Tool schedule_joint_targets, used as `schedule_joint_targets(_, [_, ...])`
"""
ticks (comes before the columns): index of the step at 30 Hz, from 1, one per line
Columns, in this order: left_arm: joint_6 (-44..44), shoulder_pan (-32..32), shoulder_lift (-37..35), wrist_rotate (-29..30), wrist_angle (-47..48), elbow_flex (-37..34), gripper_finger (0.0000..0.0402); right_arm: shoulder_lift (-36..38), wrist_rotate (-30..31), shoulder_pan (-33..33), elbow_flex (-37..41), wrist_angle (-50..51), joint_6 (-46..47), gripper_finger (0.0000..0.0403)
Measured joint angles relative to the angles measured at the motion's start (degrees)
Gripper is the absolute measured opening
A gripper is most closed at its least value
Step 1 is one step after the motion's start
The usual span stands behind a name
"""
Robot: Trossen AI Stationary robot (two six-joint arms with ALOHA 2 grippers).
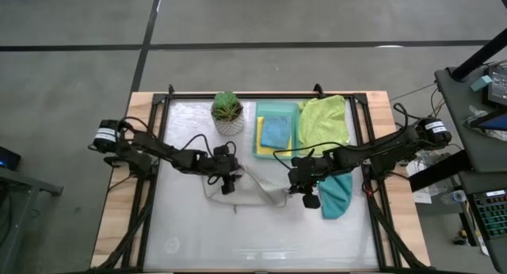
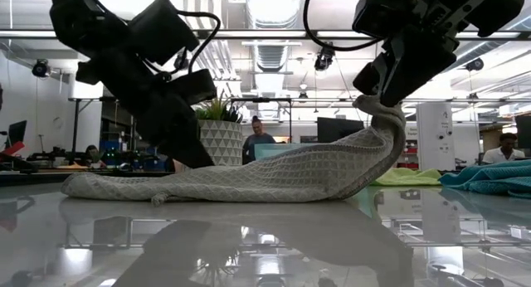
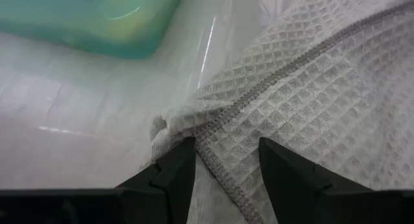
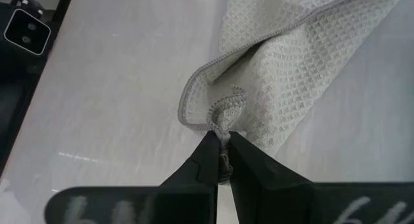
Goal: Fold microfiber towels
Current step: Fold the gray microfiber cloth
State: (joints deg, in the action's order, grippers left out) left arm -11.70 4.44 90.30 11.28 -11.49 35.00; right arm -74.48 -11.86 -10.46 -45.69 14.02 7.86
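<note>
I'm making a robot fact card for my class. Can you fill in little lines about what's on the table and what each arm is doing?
Grey towel: lying mid-table, one corner lifted
Right tool: shut on that raised corner
Left tool: open, low over the grey towel's other end
Teal towel: crumpled by the right arm
Lime green towel: spread at the back right
Tray: holds the yellow towel with the light blue towel on top
Potted plant: back, left of the tray
</note>
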Motion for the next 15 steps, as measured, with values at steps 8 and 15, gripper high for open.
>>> schedule_joint_targets(8, [0.0,-0.8,-2.1,2.4,2.9,-0.6,0.0155,0.0,0.0,0.0,0.2,-0.3,0.0,0.0013])
schedule_joint_targets(15, [-1.2,-1.0,-0.5,1.2,1.1,-0.8,0.0155,0.0,0.0,0.0,0.6,-1.5,0.0,0.0013])
